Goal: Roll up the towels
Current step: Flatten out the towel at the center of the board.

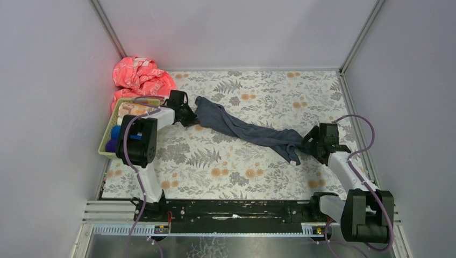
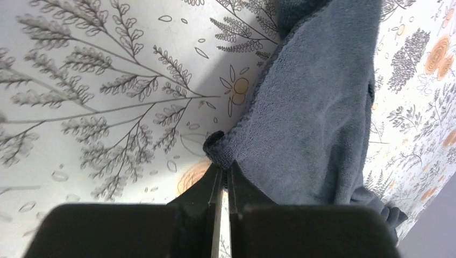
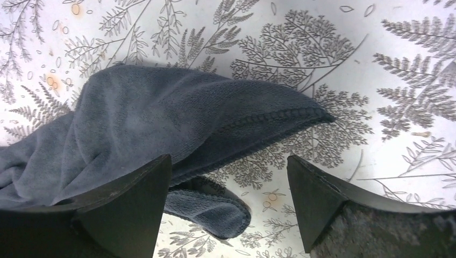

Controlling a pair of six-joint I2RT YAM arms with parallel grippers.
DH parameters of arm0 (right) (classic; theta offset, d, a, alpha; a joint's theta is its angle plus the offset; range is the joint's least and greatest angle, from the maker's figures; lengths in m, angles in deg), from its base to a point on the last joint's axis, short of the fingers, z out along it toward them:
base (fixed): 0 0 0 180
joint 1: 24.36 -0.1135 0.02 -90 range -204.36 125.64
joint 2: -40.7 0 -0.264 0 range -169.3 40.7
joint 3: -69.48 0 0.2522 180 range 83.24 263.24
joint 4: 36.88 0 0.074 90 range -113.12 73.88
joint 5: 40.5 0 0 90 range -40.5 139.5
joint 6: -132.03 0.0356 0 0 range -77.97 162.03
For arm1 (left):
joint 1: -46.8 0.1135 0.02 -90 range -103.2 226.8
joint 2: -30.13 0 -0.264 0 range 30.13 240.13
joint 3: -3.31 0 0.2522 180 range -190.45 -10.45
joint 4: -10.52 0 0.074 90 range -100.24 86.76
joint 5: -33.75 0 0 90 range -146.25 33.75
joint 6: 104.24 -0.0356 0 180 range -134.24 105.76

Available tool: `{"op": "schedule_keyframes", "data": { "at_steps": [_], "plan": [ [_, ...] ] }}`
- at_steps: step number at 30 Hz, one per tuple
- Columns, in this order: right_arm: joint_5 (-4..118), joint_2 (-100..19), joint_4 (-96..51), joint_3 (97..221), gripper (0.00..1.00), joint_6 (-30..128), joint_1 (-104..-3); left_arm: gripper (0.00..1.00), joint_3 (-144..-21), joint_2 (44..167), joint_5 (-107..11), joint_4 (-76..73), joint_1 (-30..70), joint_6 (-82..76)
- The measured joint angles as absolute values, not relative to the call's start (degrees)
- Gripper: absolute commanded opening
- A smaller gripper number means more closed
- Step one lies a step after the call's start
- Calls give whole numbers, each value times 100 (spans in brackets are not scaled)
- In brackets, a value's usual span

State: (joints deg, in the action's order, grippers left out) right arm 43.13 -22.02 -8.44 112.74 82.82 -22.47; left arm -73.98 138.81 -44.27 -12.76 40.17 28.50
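Note:
The dark grey-blue towel [image 1: 244, 130] lies stretched and bunched across the floral covering, from back left to front right. My left gripper [image 1: 189, 115] is shut on its left corner, and the wrist view shows the corner [image 2: 220, 148] pinched at the tips of my left gripper [image 2: 221, 174]. My right gripper [image 1: 305, 144] is open over the towel's right end. In its wrist view the towel [image 3: 177, 118] passes in front of my left finger [image 3: 134, 199], and a folded corner [image 3: 215, 212] lies between the fingers of my right gripper [image 3: 228, 166]. Purple and cream towels are in the basket.
A yellow-green basket [image 1: 110, 134] at the left edge holds blue [image 1: 115, 130] and purple [image 1: 111, 145] rolls. A pink-red cloth [image 1: 140, 76] is heaped in the back left corner. Grey walls enclose the table on three sides.

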Motion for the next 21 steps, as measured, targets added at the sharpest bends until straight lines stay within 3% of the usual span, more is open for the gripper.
{"op": "schedule_keyframes", "data": {
  "at_steps": [12, 19, 21],
  "plan": [
    [4621, -2823, -1471, 11258, 80, 8634, -2061, 0, -7466, 12028, -4973, -2120, 4176, 2223],
    [4744, -3341, -1983, 11337, 72, 8750, -2044, 0, -7466, 11733, -5028, -2631, 4307, 1884],
    [4766, -3509, -2169, 11400, 64, 8781, -2044, 0, -7472, 11696, -5032, -2743, 4329, 1803]
  ]
}}
